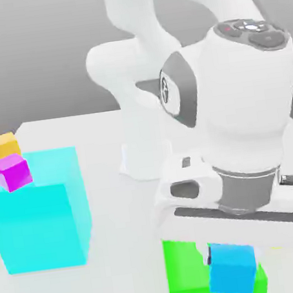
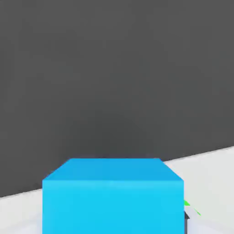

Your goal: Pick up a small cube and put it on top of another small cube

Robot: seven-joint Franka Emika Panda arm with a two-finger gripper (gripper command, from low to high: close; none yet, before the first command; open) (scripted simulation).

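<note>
Sky-blue, the small cube hangs clamped in the closed fingers of the gripper, just above the green cube, lifted clear so it can be carried for stacking.

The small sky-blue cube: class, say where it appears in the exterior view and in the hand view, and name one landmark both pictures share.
Exterior view: the small sky-blue cube sits low, toward the exterior view's right, directly under the gripper, in front of the green cube.
Hand view: the same cube is large and close against a dark backdrop.
Shared landmark: the green cube, a sliver beside the blue one.
</note>
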